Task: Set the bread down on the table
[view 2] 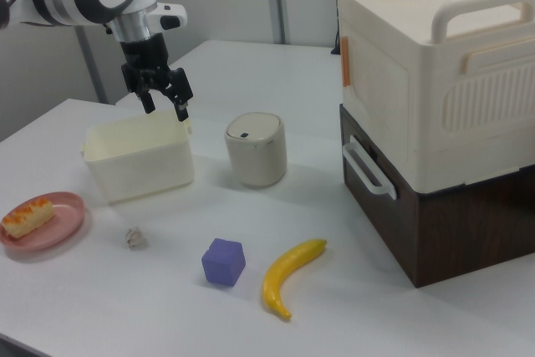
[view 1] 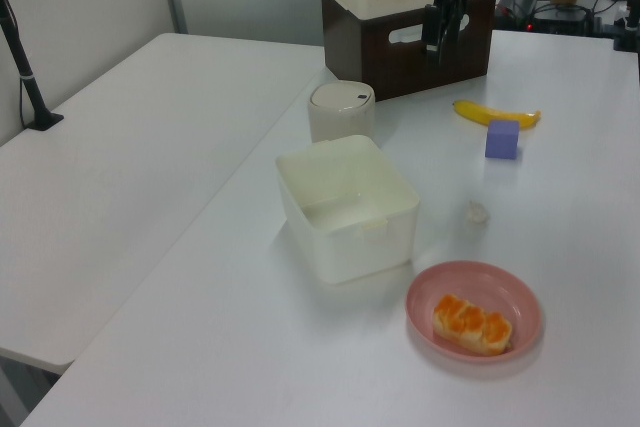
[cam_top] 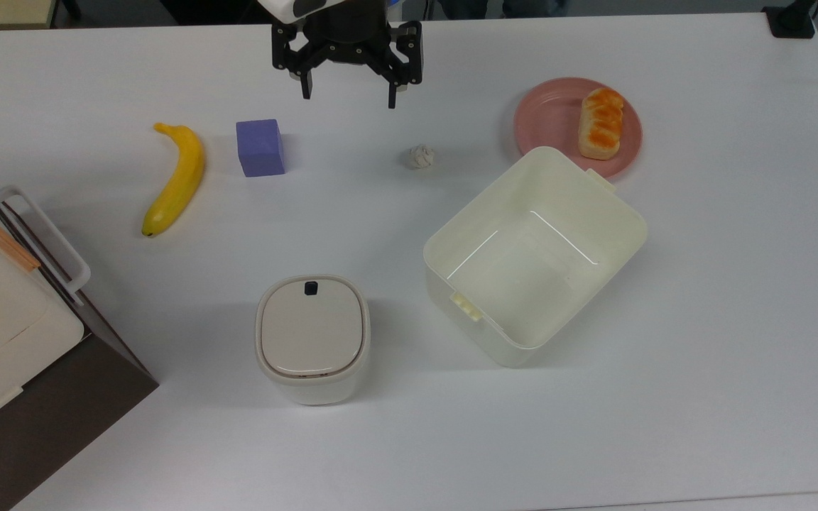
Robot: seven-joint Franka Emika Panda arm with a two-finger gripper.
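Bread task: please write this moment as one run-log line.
bread: on pink plate | end effector: open, empty, above table | phase: not grasped
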